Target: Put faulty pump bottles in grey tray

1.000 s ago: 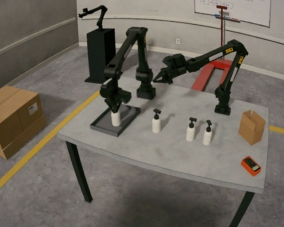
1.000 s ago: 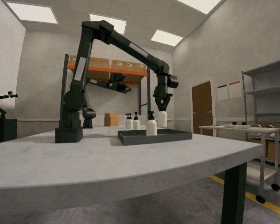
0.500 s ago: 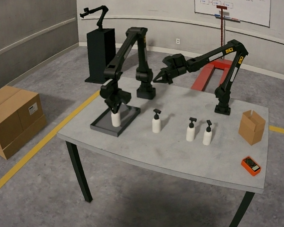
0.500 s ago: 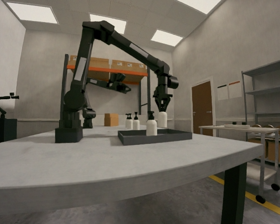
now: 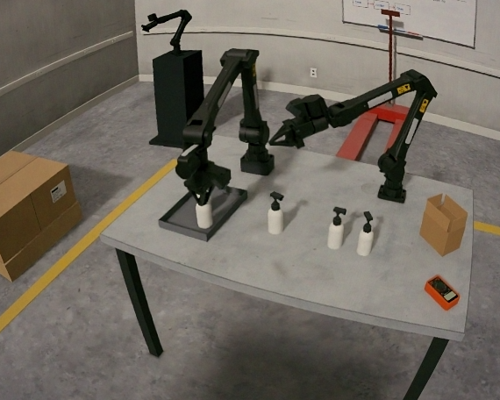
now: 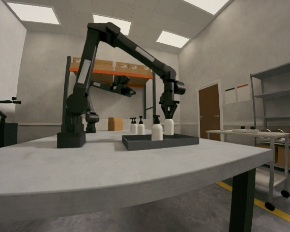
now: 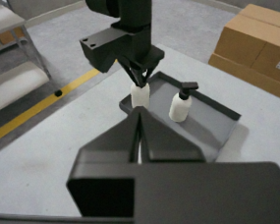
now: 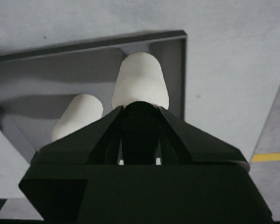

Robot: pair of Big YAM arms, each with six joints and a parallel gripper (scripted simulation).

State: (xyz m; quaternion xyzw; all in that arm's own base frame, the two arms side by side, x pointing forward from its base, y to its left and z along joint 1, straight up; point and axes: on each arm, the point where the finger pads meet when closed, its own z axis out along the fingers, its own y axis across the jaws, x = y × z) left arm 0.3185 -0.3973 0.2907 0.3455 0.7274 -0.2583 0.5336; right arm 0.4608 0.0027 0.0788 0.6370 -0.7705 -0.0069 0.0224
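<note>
Gripper (image 6: pixel 169 114) gripping a white bottle (image 6: pixel 169 127) over a grey tray (image 6: pixel 163 146), another bottle (image 6: pixel 157 132) upright, three bottles and a box (image 6: pixel 115 124) beyond

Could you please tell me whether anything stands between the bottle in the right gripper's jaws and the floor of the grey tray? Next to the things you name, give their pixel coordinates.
Nothing visible does. The right gripper (image 5: pixel 203 200) (image 6: pixel 169 116) (image 7: pixel 139 84) (image 8: pixel 140 112) has the held bottle (image 5: pixel 204 216) (image 6: pixel 169 127) (image 7: pixel 140 97) (image 8: pixel 141 79) upright within the grey tray's (image 5: pixel 182 231) (image 6: pixel 140 145) (image 7: pixel 227 110) (image 8: pixel 185 79) outline; the other bottle (image 6: pixel 157 132) (image 7: pixel 179 109) (image 8: pixel 81 114) is beside it.
</note>
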